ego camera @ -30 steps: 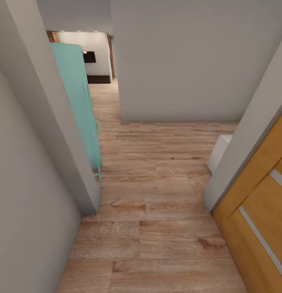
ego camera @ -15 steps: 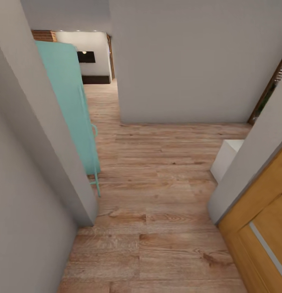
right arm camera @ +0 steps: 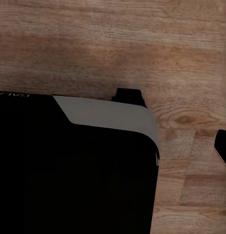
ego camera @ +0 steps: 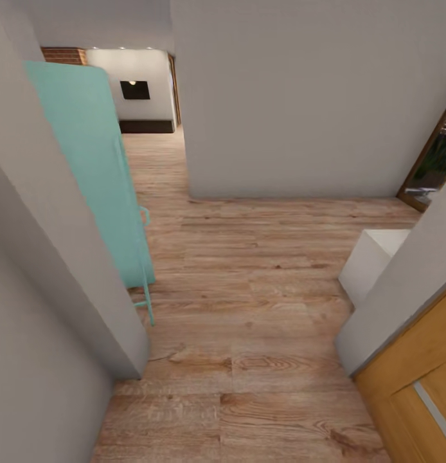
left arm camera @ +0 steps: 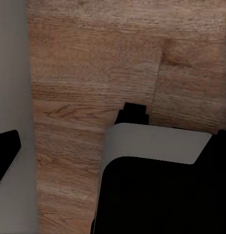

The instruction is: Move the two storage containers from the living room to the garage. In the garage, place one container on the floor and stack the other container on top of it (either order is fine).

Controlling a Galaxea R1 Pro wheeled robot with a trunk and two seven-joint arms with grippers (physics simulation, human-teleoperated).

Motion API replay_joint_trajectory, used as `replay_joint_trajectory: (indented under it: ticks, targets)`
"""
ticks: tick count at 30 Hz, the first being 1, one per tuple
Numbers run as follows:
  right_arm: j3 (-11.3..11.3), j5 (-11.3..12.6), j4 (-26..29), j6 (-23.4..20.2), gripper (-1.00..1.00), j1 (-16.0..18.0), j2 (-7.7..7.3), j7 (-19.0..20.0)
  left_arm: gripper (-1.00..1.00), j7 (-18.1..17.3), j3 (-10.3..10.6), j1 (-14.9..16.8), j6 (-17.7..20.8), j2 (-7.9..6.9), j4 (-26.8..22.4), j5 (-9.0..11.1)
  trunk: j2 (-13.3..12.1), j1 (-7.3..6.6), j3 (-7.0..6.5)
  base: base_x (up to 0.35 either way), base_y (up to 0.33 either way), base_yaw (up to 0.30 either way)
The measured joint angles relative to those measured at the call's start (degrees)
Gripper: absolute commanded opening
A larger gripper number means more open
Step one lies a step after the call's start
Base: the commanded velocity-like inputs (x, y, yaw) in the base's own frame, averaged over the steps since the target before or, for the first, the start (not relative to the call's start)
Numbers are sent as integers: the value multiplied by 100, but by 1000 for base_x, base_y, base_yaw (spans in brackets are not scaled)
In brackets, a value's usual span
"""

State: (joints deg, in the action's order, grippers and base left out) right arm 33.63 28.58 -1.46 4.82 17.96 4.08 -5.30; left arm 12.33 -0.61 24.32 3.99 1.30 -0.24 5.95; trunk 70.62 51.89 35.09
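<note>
living room (ego camera: pixel 136 83) at the far end of the corridor: white wall, dark recessed panel (ego camera: pixel 134 90), brick strip (ego camera: pixel 59 55). nearer, wood-plank floor (ego camera: pixel 249 308), a turquoise standing panel at the left, grey walls (ego camera: pixel 300 96), a white block (ego camera: pixel 371 260) and an orange-wood door (ego camera: pixel 416 379) at the right. each wrist view shows the robot's black-and-grey body over planks; whether either claw is spread or pressed together cannot be told. partial white lettering on the body (right arm camera: pixel 10 94) is unreadable.

Head view: high, tilted forward and down along corridor, wood-plank floor (ego camera: pixel 249 308) running past teal standing panel toward far room. Left wrist view: close above same planks (left arm camera: pixel 93 73), beside grey wall (left arm camera: pixel 12 63). Right wrist view: close above planks (right arm camera: pixel 142 44), robot body (right arm camera: pixel 69 170) in front. Floor shared by all three.
</note>
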Motion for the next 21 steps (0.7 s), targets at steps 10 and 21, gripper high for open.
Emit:
replay_joint_trajectory:
  ticks: [10, 21]
  targets:
    - [0, 0, -2, 4, 100, 0, -5, 0, 100, 0, 0, 0, 0, 0, 0, 0, 0, 0, 0, 322, 0, 0]
    - [0, 0, -3, 0, 100, 0, 0, 0, 100, 0, 0, 0, 0, 0, 0, 0, 0, 0, 0, 322, 0, 0]
